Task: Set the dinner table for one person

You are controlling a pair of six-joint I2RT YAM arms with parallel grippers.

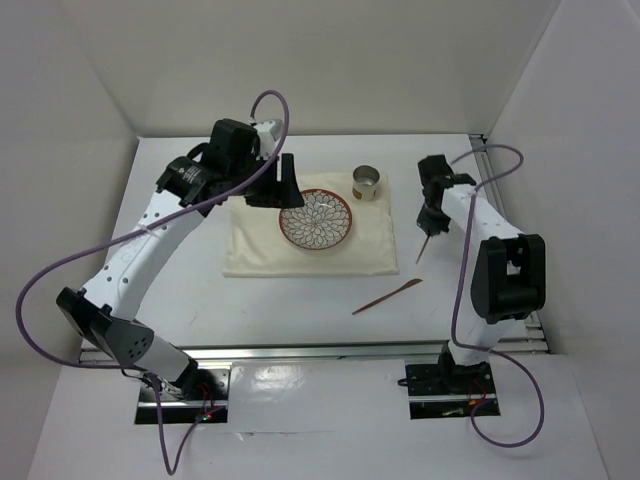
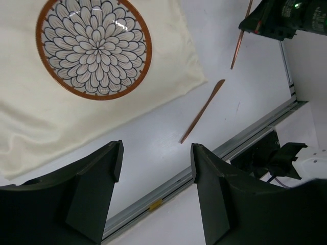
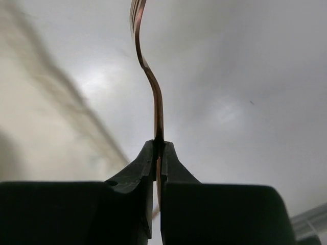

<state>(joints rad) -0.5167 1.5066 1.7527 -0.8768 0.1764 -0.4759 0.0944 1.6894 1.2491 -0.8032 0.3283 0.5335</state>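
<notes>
one copper fork (image 3: 157,102) is clamped in my right pincer (image 3: 158,146) above the tabletop (image 1: 300,315); my left pincer (image 2: 157,149) gapes wide.

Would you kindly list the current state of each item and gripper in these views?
Brown-rimmed floral ceramic plate: flat on the cream cloth.
Small metal cup: upright at the cloth's far edge.
Thin copper fork: clamped in the right gripper.
Thin copper knife: lying loose on the white dinner table.
Left gripper: open, empty.

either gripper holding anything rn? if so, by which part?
Right gripper holds the copper fork, pinched on its handle, tines at the far end. Left gripper is open and empty.
</notes>
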